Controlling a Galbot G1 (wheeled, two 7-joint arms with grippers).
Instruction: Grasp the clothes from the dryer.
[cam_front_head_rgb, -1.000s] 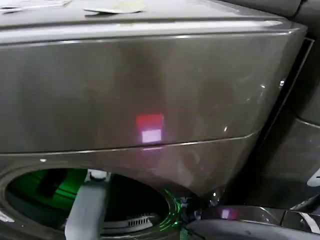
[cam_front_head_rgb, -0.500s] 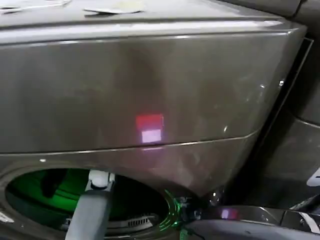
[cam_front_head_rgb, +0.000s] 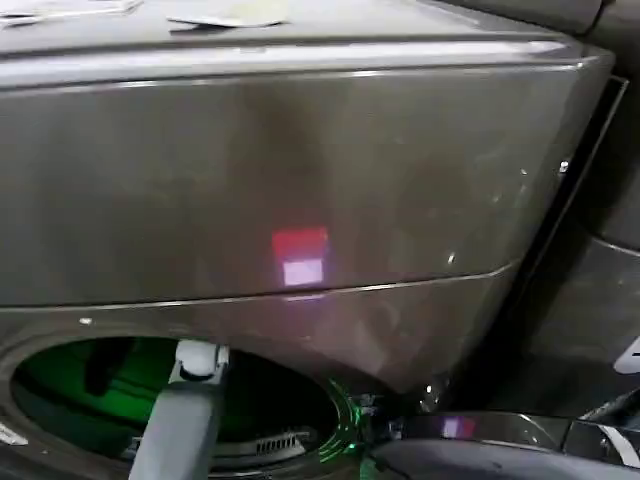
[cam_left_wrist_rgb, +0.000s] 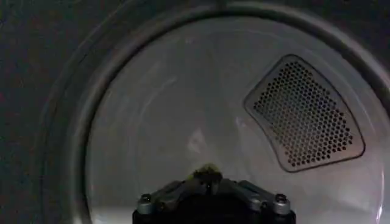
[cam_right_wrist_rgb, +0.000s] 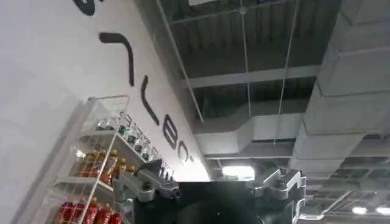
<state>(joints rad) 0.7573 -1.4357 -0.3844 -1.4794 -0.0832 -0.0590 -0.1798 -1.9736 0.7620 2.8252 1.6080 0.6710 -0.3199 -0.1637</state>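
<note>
One arm works: the left gripper (cam_left_wrist_rgb: 207, 182), inside the dryer (cam_front_head_rgb: 300, 180), seems clamped on the clothes (cam_left_wrist_rgb: 208, 175), so withdraw slowly, clear of the drum's rim; right gripper (cam_right_wrist_rgb: 210, 189) idles, aimed ceilingward, jaws spread.

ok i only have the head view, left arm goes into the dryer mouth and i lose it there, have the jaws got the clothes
observer: the left wrist view has the left gripper with its jaws drawn together on a small yellow-green scrap, which looks like the clothes.
operator: anything else lying in the drum
observer: what i can make out is the pale back wall with a perforated vent panel; the gripper hides the drum's floor.
operator: and the right arm
observer: the right gripper is parked away from the dryer, aimed up at ceiling ducts, beside a wire shelf of bottles.
</note>
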